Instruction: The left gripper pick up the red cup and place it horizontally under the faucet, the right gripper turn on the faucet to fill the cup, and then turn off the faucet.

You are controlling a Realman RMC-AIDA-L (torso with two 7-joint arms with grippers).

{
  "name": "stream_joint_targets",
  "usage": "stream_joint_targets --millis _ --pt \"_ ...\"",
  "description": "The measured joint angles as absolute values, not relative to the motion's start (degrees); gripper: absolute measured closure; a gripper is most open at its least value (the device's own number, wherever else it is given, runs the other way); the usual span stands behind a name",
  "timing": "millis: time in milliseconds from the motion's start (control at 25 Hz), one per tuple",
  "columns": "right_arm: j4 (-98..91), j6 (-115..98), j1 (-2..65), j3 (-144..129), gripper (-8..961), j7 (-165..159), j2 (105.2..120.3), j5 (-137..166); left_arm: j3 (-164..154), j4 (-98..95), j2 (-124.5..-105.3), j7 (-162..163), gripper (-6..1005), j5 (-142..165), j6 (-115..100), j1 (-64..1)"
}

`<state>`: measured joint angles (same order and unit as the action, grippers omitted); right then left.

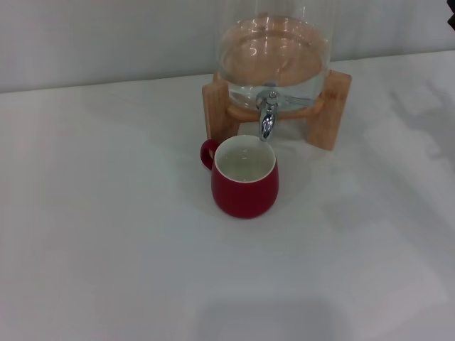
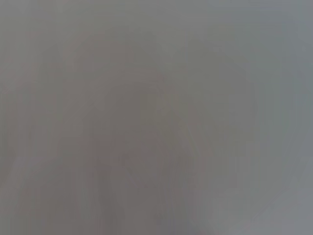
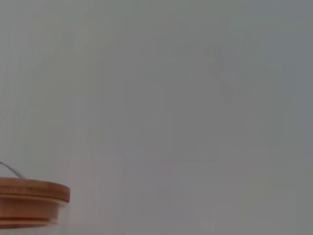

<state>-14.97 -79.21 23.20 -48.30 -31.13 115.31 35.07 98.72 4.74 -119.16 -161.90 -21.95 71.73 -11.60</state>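
The red cup (image 1: 244, 188) stands upright on the white table, its loop handle (image 1: 207, 153) pointing back left. Its far rim sits right under the spout of the chrome faucet (image 1: 267, 117). The faucet is on the clear glass dispenser (image 1: 274, 57) in a wooden stand (image 1: 334, 114). I see no stream of water from the spout. I cannot tell how much water the cup's white inside holds. The left gripper is out of view; the left wrist view shows only a grey blur. Only a dark sliver, likely of the right gripper (image 1: 451, 23), shows at the head view's top right edge.
The white table (image 1: 106, 234) spreads around the cup, with a pale wall behind it. The right wrist view shows the dispenser's round wooden lid (image 3: 32, 196) against a plain grey background.
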Motion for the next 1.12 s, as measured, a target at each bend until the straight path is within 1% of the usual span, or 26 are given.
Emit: stream_joint_targets --millis 600,1120 --pt "-13.35 -78.92 23.11 -48.18 109 -29.93 115.31 30.94 98.92 4.77 -119.09 -161.80 127 -22.07 87.28 -11.88" --pt "-13.36 -79.30 23.11 -48.16 100 -29.44 115.40 29.06 98.51 5.08 -119.02 -161.59 127 -22.15 87.88 -12.04"
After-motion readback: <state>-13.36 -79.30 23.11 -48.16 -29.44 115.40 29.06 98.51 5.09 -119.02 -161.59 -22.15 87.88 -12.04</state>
